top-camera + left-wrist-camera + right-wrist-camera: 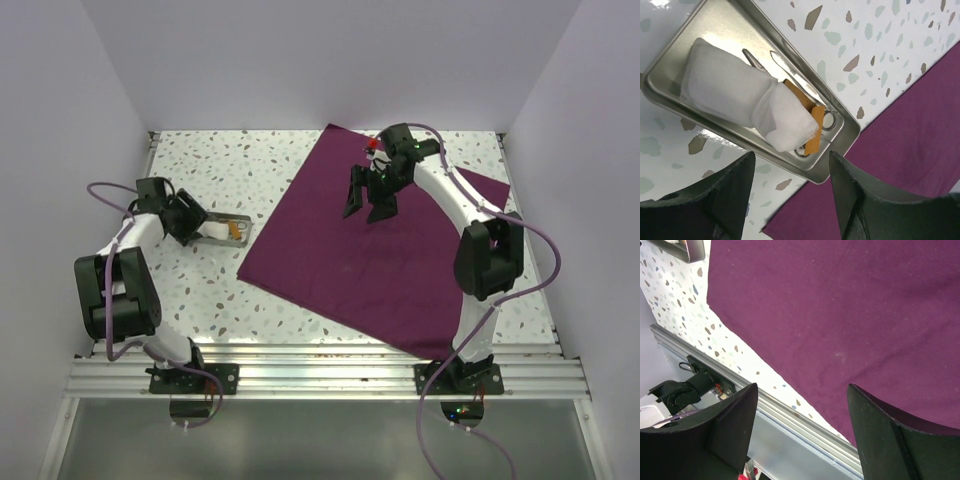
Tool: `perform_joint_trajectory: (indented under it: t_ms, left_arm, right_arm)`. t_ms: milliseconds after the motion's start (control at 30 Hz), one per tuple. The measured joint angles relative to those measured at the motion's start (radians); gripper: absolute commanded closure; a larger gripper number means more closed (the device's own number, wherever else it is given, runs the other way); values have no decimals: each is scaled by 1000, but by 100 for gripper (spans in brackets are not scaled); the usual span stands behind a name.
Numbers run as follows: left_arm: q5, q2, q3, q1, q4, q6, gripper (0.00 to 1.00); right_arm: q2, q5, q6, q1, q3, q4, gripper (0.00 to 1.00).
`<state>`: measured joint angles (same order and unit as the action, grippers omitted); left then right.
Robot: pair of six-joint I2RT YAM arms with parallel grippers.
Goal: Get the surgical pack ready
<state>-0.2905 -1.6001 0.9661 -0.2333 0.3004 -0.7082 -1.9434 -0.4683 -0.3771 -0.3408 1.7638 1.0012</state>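
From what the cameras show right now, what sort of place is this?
Probably a robot test cell, not a real operating room: plain white walls enclose a speckled tabletop, two robot arms are bolted to a ribbed aluminium rail, and a plum-purple cloth sheet lies beside a small shiny metal tray.

Cloth (pixel 840 315): deep plum woven fabric, matt, with a fine even weave and a few pale lint specks. It looks soft.
Tray (pixel 710 22): bare metal, satin to shiny, with bright glare patches on its floor and rim.
Gauze (pixel 725 92): white, matt, with a loose fuzzy weave and one frayed edge.
Instruments (pixel 787 70): polished metal, near mirror finish.
Tan piece (pixel 812 131) beside them: matt, material cannot be told.
Table (pixel 875 45): white speckled stone-look top, smooth and glossy, reflecting light.
Left gripper (pixel 790 165) and right gripper (pixel 802 390): fingers (pixel 890 440) are black, matt and plastic-looking, slightly grainy.
Rail (pixel 330 372): ribbed bare aluminium with a dull sheen.
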Motion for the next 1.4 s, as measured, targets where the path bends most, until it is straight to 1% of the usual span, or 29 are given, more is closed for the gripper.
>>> perform_joint_trajectory:
  t_ms: [133, 333, 433, 467, 633, 733, 800, 833, 867, 933, 1000, 1067, 1100, 1167, 1200, 1400]
  left_arm:
    - [47, 15, 7, 0, 49, -5, 37]
    - [91, 10, 10, 0, 90, -43, 44]
    - [96, -26, 32, 0, 89, -60, 52]
    - [97, -45, 43, 0, 90, -63, 57]
    - [93, -113, 64, 0, 89, -84, 63]
    - [93, -135, 64, 0, 98, -89, 62]
    - [94, -137, 64, 0, 113, -92, 63]
    - [94, -137, 64, 0, 113, -93, 70]
    - [93, -137, 64, 0, 113, -96, 74]
    - [90, -140, 67, 0, 114, -95, 79]
    - [81, -156, 86, 0, 119, -95, 79]
    - [72, -180, 111, 0, 120, -95, 82]
    - [67, -195, 127, 0, 123, -92, 88]
    - [62, -216, 158, 0, 134, -90, 94]
    - [62, -224, 168, 0, 135, -85, 99]
    - [49, -247, 193, 0, 151, -43, 100]
  right_arm:
    - [0, -5, 0, 0, 0, 0, 25]
    - [0, -16, -1, 0, 0, -1, 24]
    - [0, -18, 0, 0, -1, -2, 24]
    - [0, -18, 0, 0, -1, -2, 24]
    - [0, -16, 0, 0, -3, -2, 24]
    - [0, -15, 0, 1, -3, -1, 23]
    - [0, -14, 0, 1, -3, -2, 23]
    - [0, -14, -1, 2, -4, -2, 23]
    - [0, -14, -1, 2, -5, -3, 23]
    - [0, -14, -4, 2, -6, -5, 23]
    - [0, -14, -5, 2, -6, -6, 23]
    - [0, -14, -6, 2, -6, -7, 23]
    - [0, -13, -6, 2, -6, -7, 23]
    - [0, -13, -7, 2, -6, -7, 23]
    - [0, -13, -8, 2, -6, -7, 23]
    - [0, -12, -16, 5, -12, -22, 23]
